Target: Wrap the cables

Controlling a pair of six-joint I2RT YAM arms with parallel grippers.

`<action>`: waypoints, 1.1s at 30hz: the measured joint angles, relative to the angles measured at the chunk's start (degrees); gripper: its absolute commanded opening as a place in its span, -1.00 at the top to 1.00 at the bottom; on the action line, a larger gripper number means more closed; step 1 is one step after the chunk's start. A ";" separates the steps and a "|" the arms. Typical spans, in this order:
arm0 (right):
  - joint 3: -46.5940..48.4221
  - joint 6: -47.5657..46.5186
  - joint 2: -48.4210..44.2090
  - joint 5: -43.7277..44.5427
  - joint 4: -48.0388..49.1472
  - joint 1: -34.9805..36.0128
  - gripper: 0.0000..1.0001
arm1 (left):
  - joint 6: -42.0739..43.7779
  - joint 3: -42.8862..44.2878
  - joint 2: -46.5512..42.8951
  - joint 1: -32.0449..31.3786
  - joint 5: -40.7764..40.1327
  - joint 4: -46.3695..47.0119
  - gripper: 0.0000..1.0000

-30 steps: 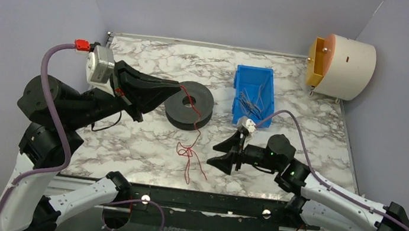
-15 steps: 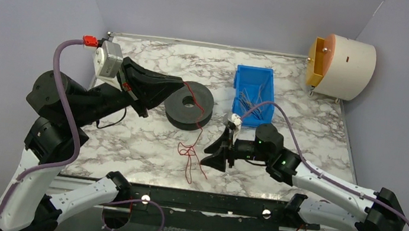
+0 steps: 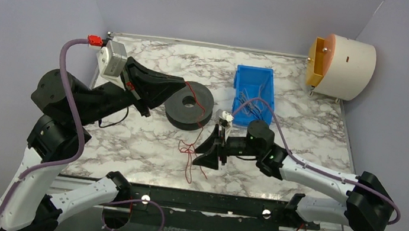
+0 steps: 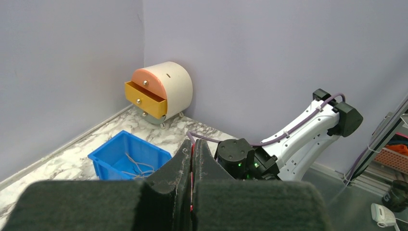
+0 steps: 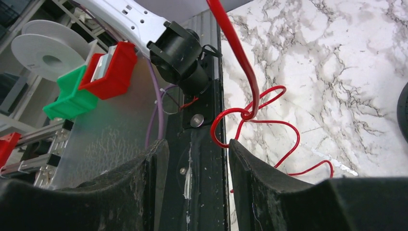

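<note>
Here, I had the left jaws pinched shut on the red cable (image 5: 247,67) high above the desk, anchoring it for winding; the right jaws stood half open, gripping nothing, at the loose tangle hanging in the air (image 3: 139,143) just on the near side of the spool.

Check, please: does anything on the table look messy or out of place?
Yes. The red cable hangs in a loose knotted tangle above the table in front of the black spool, not wound on it.
</note>
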 measured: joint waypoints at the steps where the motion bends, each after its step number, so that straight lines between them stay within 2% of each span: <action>1: 0.00 0.15 0.46 -0.28 0.76 0.00 -0.08 | 0.02 0.00 0.02 0.00 0.00 0.00 1.00; 11: 0.00 1.49 2.43 -1.53 6.12 0.00 -0.08 | 0.02 0.00 0.02 0.00 0.02 0.02 1.00; 15: 0.04 3.23 3.23 -3.21 9.77 0.00 0.02 | 0.07 -0.02 0.02 0.00 0.00 0.00 1.00; 19: 0.09 6.25 5.42 -5.57 13.31 0.00 0.04 | 0.09 -0.02 0.02 0.00 -0.63 -0.02 1.00; 27: -2.05 13.75 4.96 -6.78 23.80 0.00 0.03 | 0.07 -0.94 0.63 0.00 -7.34 -1.01 1.00; 33: -3.37 18.27 -2.03 -4.61 29.18 0.00 0.00 | 0.02 -6.16 0.42 0.00 -17.46 -3.19 1.00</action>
